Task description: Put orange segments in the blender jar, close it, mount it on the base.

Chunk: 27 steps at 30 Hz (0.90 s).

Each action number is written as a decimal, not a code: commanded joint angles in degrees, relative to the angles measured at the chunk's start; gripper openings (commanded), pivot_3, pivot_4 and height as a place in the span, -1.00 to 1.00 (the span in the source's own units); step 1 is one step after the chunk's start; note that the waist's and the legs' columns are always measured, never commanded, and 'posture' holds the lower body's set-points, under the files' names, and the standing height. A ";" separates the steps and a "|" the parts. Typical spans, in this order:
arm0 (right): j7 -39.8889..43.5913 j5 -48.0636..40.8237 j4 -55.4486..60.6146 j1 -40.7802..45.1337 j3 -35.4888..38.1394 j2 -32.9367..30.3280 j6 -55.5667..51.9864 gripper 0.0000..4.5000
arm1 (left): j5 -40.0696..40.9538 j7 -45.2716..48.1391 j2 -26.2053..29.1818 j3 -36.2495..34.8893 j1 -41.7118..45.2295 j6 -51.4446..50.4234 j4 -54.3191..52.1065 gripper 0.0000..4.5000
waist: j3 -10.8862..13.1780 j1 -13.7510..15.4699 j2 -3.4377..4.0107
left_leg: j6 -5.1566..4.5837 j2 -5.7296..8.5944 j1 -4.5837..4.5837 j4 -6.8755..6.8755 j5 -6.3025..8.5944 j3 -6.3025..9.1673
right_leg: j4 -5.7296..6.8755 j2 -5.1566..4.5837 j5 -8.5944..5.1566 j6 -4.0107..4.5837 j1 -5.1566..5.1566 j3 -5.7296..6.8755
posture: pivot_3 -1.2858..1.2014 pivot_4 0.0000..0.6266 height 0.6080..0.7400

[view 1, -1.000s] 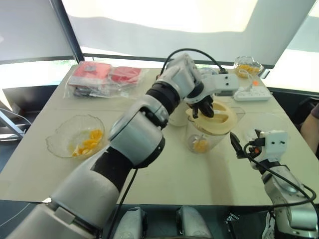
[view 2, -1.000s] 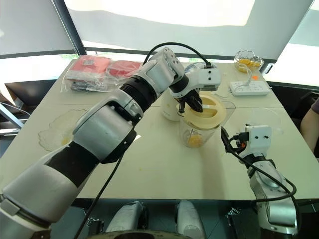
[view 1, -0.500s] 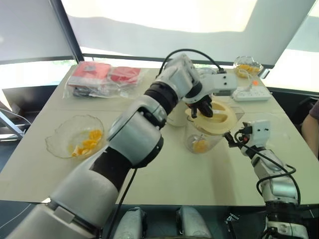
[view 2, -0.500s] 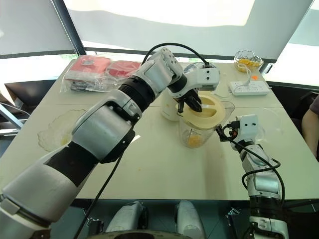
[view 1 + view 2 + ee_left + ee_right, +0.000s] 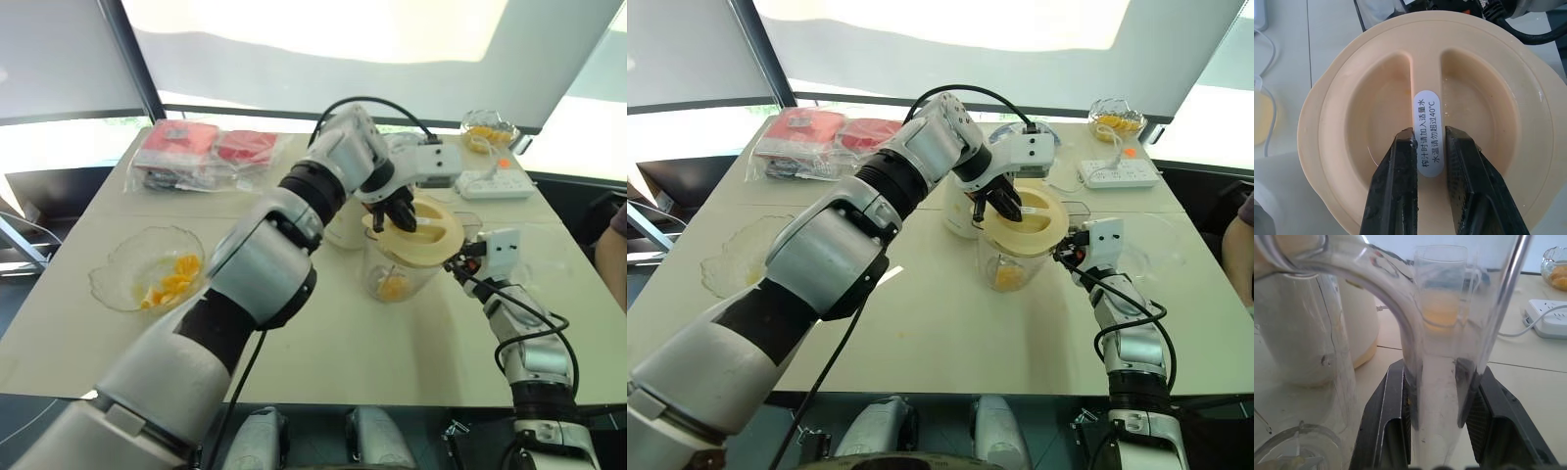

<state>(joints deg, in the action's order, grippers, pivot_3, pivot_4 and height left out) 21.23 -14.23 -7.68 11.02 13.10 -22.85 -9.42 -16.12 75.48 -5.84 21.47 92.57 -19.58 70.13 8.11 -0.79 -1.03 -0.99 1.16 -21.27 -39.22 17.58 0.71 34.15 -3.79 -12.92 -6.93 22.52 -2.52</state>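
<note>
**Lid gripped on jar; jar handle clamped**

My left gripper (image 5: 1429, 156) is nearly closed, its two black fingers (image 5: 1396, 186) pinching the raised centre ridge of the pale yellow lid (image 5: 1347, 127), on either side of the white label with printed characters. The lid sits on the mouth of the blender jar (image 5: 400, 274), flat on the rim.

My right gripper (image 5: 1437, 401) is closed on the jar's clear handle (image 5: 1437, 382); the pads (image 5: 1400, 406) press against both sides of the handle bar. In the head views this gripper (image 5: 1070, 251) sits just beside the jar, on its right side.

The blender jar stands upright on the table (image 5: 333, 343), near the middle. Orange segments (image 5: 395, 286) lie at the jar's bottom, visible through the clear wall.

The cream-white base (image 5: 960, 217) stands directly behind and to the left of the jar, close to it; I cannot tell whether they touch.

Well to the left of the jar, a wavy-edged glass bowl (image 5: 147, 266) holds more orange pieces. Behind and to the right of the jar lies a white power strip (image 5: 498, 183), and beyond it a small glass bowl of fruit (image 5: 487, 128). Far behind and left of the jar rest red packets in clear plastic bags (image 5: 206, 155).
</note>
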 commanded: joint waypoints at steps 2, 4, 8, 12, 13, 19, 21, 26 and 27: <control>-3.49 0.50 9.75 -3.25 0.09 0.96 -3.36 -0.60 | -2.62 -3.69 -0.45 2.10 -5.42 -5.47 3.48 -0.89 | -0.01 0.12 0.02 | 0.00 0.00 -0.04 0.05 0.00 0.07 | -0.01 -0.01 -0.01 0.00 0.03 0.02 | 0.03 -0.52 1.00; -4.53 0.47 12.74 -4.56 -0.20 1.58 -4.96 -0.60 | -2.27 -4.44 -0.40 1.84 -5.97 -6.92 2.85 -0.89 | -0.02 0.24 0.03 | 0.00 0.01 -0.07 0.07 0.00 0.13 | -0.02 0.00 -0.01 0.00 0.05 0.05 | 0.03 -0.52 1.00; -6.86 0.31 18.21 -6.76 -0.77 2.90 -7.64 -0.60 | -2.10 -5.99 0.24 2.07 -8.19 -8.66 0.12 -0.89 | -0.04 0.40 0.06 | 0.01 0.03 -0.10 0.08 0.01 0.23 | -0.06 -0.06 -0.03 -0.01 0.04 0.09 | 0.03 -0.52 1.00; -8.58 0.47 22.02 -8.14 -1.38 3.98 -9.19 -0.60 | -1.65 -7.12 0.62 2.33 -10.85 -13.13 -3.94 -0.89 | -0.06 0.56 0.10 | 0.03 0.04 -0.11 0.13 0.02 0.42 | -0.15 -0.16 -0.07 -0.02 0.05 0.18 | 0.03 -0.52 1.00; -8.87 0.50 22.58 -8.34 -1.46 4.10 -9.52 -0.60 | -1.62 -7.60 0.63 2.43 -11.51 -14.47 -5.04 -0.89 | -0.06 0.59 0.10 | 0.03 0.06 -0.12 0.14 0.02 0.43 | -0.15 -0.21 -0.07 -0.01 0.02 0.19 | 0.03 -0.52 1.00; -9.52 0.61 24.37 -9.13 -1.53 3.98 -10.93 -0.60 | -1.23 -10.45 0.37 2.79 -15.26 -23.26 -11.13 -0.89 | -0.23 1.31 0.08 | 0.04 0.10 -0.13 0.24 0.03 0.43 | -0.20 -0.40 -0.11 0.13 0.04 0.35 | 0.03 -0.52 1.00; -9.57 0.57 24.49 -9.11 -1.46 3.83 -11.20 -0.60 | -1.09 -11.39 0.27 3.16 -16.52 -26.20 -13.01 -0.89 | -0.31 1.39 0.06 | 0.04 0.11 -0.13 0.28 0.03 0.44 | -0.24 -0.42 -0.13 0.14 0.03 0.37 | 0.03 -0.52 1.00; -10.01 0.45 25.16 -9.03 -1.32 4.10 -12.04 -0.60 | -0.63 -14.48 0.06 3.23 -18.67 -31.87 -16.58 -0.89 | -0.63 1.35 0.16 | 0.08 0.12 -0.13 0.38 0.06 0.51 | -0.56 -0.56 -0.13 0.15 -0.13 0.60 | 0.03 -0.52 1.00; -10.11 0.43 25.32 -9.09 -1.36 4.26 -12.18 -0.60 | -0.55 -14.80 0.03 3.25 -18.99 -32.58 -17.12 -0.89 | -0.72 1.34 0.25 | 0.20 0.12 -0.13 0.42 0.12 0.51 | -0.65 -0.67 -0.13 0.15 -0.18 0.74 | 0.03 -0.52 1.00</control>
<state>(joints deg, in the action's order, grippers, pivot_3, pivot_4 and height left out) 9.88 -13.63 10.55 2.11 14.17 -19.07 -22.33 -12.85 69.79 -5.67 20.42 81.07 -45.69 45.72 7.39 0.55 -0.78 -0.78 1.29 -21.41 -38.74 17.71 1.22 33.42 -4.50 -13.05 -6.77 22.32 -1.71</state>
